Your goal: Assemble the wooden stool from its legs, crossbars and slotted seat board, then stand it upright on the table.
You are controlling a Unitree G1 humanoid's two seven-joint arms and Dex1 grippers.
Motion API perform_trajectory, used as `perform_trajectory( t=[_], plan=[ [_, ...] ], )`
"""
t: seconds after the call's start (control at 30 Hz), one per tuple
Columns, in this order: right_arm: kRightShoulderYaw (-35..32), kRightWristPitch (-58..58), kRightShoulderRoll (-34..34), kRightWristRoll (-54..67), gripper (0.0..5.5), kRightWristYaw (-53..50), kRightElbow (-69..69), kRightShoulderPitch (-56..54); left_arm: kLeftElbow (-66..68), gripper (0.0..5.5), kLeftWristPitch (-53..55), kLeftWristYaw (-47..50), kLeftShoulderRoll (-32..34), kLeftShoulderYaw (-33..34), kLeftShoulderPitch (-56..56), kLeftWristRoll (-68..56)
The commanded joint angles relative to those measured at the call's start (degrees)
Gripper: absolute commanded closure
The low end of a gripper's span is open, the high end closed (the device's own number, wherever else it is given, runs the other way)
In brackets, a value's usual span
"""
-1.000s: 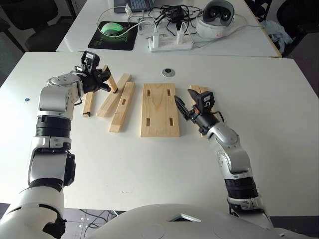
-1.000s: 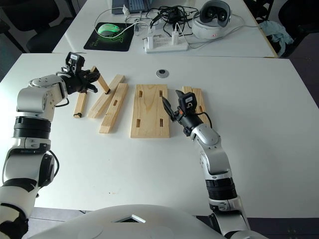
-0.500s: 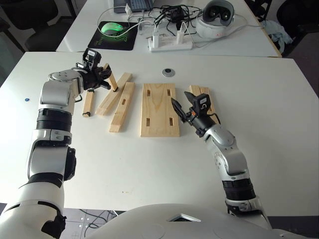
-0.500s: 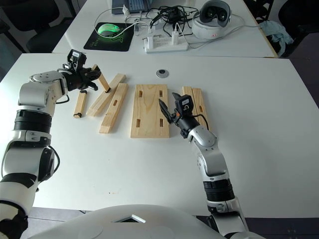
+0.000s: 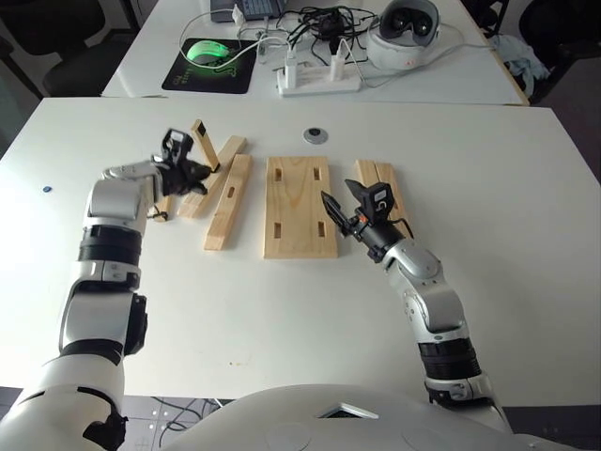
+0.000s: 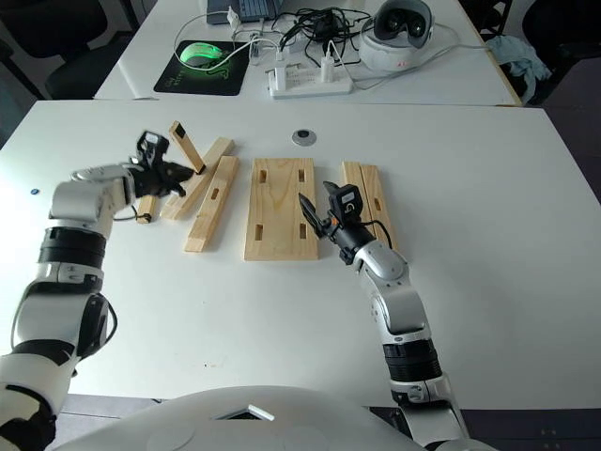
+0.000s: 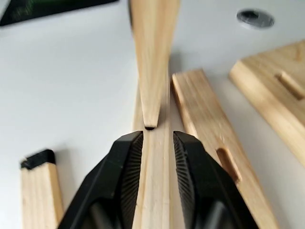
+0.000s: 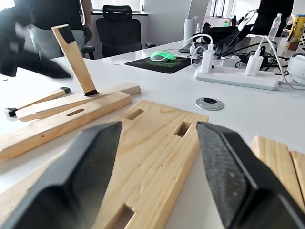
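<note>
pine seat board (image 5: 299, 207) lies flat mid-bench (image 5: 526, 235), slots up, ready for legs. my left claw (image 5: 195, 174) is released, jaws hovering above a flat crossbar (image 5: 225, 160) just by the propped, tilted leg (image 5: 205, 143). right claw (image 5: 340, 211) is spread wide at the board's edge, probably to steady it.

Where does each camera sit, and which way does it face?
Left eye view: on the head, facing forward and down at the table; both arms show.
Right eye view: the head's other eye, same scene.
Left wrist view: on the left wrist, past the left gripper toward the leaning leg.
Right wrist view: on the right wrist, over the right gripper across the seat board.
Both wrist views share the leaning leg.
</note>
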Motion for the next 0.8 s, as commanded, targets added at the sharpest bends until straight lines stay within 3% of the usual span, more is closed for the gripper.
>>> perform_trajectory(
  t=[0.03,0.3,0.67,0.8],
  plan=[
    [0.46,-0.26,-0.20,-0.49,2.58,0.47,0.22,0.11,-1.28,3.70,-0.80,0.22,0.31,0.71,-0.72,0.59],
    [0.39,0.05,-0.51,-0.37,2.58,0.79,-0.52,0.63,-2.05,2.60,-1.61,-0.07,2.78,-0.56,3.12,3.64],
    [0.16,1.21,-1.35,0.14,2.58,1.47,-1.11,0.26,-5.42,1.06,1.26,-0.07,0.73,1.19,6.10,2.05],
    [0.28,1.77,-1.49,0.16,2.58,1.75,-1.49,-0.08,-4.83,0.77,1.64,0.36,0.69,1.00,6.59,2.32]
  ],
)
